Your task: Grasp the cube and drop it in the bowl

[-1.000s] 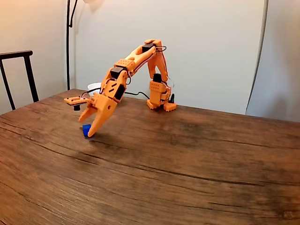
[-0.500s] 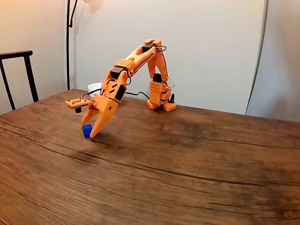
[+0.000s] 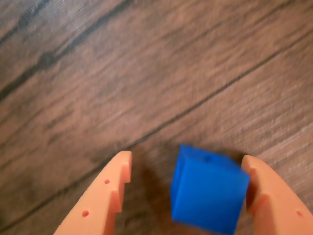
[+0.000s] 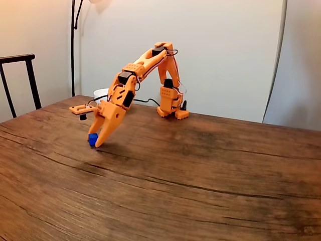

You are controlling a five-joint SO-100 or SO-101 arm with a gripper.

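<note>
In the wrist view the bright-blue cube (image 3: 208, 191) sits on the wooden table between my two orange fingers. It touches the right finger (image 3: 274, 200), and a gap separates it from the left finger (image 3: 105, 196). My gripper (image 3: 187, 157) is open around it. In the fixed view the gripper (image 4: 95, 143) points down at the table on the left, with the cube (image 4: 92, 139) at its tip. The white bowl (image 4: 102, 93) stands at the far edge of the table behind the arm, partly hidden by it.
The orange arm's base (image 4: 171, 108) is mounted at the back of the table (image 4: 200, 181). A black chair (image 4: 20, 75) stands at the left and a thin lamp pole (image 4: 73, 45) behind the table.
The splayed finger has swung in toward the cube, narrowing the jaws. The cube and the arm have hardly moved.
</note>
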